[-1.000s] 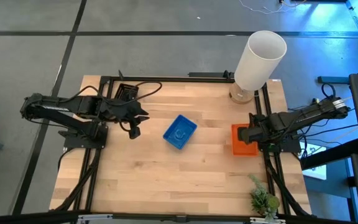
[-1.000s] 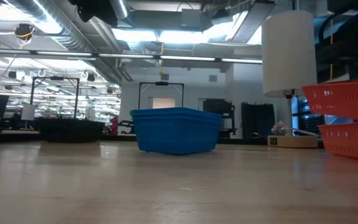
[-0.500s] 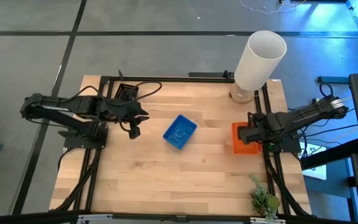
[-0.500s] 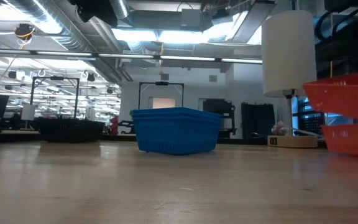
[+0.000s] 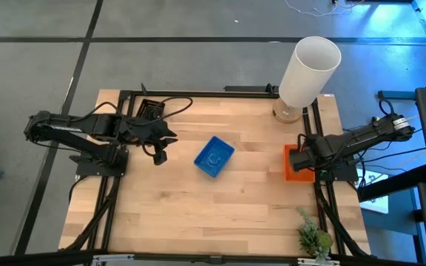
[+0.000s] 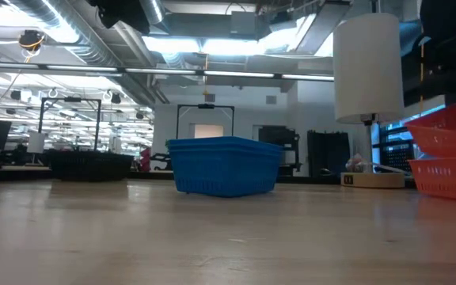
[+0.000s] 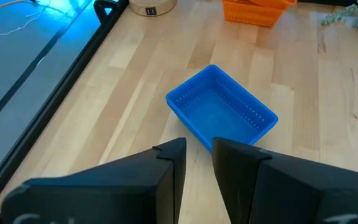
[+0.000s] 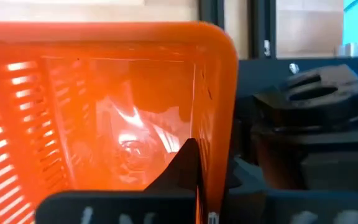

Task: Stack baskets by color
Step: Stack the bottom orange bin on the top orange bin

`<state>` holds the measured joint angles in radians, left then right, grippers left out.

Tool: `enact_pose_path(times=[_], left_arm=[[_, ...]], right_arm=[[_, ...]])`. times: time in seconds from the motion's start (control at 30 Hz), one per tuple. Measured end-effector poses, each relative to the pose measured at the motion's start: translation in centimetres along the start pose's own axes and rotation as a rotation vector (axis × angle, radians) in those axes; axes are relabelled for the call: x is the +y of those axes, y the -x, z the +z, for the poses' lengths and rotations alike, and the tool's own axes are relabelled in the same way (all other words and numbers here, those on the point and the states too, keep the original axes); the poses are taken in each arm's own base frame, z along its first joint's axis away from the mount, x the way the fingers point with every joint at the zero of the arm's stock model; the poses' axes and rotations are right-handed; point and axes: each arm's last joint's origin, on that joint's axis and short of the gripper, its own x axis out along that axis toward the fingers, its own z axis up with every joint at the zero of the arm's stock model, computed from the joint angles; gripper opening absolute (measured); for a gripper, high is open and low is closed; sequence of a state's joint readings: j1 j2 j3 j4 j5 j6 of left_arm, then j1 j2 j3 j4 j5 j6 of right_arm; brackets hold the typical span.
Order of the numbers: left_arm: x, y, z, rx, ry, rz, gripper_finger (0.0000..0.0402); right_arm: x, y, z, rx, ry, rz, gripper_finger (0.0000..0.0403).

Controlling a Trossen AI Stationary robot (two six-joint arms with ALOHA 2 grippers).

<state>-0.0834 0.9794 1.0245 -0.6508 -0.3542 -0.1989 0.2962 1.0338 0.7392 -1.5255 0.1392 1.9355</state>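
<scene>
A blue basket (image 5: 214, 157) rests on its bottom at the table's middle, and shows too in the left wrist view (image 7: 222, 115) and the low view (image 6: 224, 165). At the right edge my right gripper (image 5: 296, 159) is shut on an orange basket (image 6: 450, 129). This basket hangs tilted just above a second orange basket (image 6: 448, 176) on the table. A black basket (image 5: 150, 111) sits at the far left under the left arm's cables. My left gripper (image 5: 158, 157) waits open, left of the blue basket, with nothing between its fingers (image 7: 169, 158). My right gripper holds the upper orange basket by one wall close to a corner (image 8: 215, 118). One finger (image 8: 188, 163) stands inside the basket and the other outside. The fingers come from above, pointing steeply down. The basket is tilted over the lower orange one; whether they touch, I cannot tell.
A tall white cylinder (image 5: 309, 70) stands on a round base at the far right corner. A small green plant (image 5: 313, 238) sits at the near right corner. Black frame rails (image 5: 198, 93) run along the table's edges. Bare wood lies between the blue basket and the near edge.
My right gripper has tipped further downward and carried the orange basket a little toward the table's right edge. The basket now hangs more tilted over the other orange basket.
</scene>
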Motion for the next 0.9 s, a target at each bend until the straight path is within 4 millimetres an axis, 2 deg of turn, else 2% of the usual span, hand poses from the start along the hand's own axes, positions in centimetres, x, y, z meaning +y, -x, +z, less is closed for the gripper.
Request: enact_pose_path(times=[0.33, 0.6, 0.9], left_arm=[[0.0, 0.0, 0.0, 0.001, 0.000, 0.001, 0.0069], [0.0, 0.0, -0.1, 0.008, -0.003, 0.003, 0.0069], [0.0, 0.0, -0.1, 0.009, -0.003, 0.003, 0.0069]], right_arm=[[1.8, -0.3, -0.9, 0.111, -0.006, 0.159, 0.0000], [2.4, -0.7, -1.3, 0.137, 0.014, 0.115, 0.0002], [2.4, -0.6, -1.3, 0.137, 0.014, 0.116, 0.0059]])
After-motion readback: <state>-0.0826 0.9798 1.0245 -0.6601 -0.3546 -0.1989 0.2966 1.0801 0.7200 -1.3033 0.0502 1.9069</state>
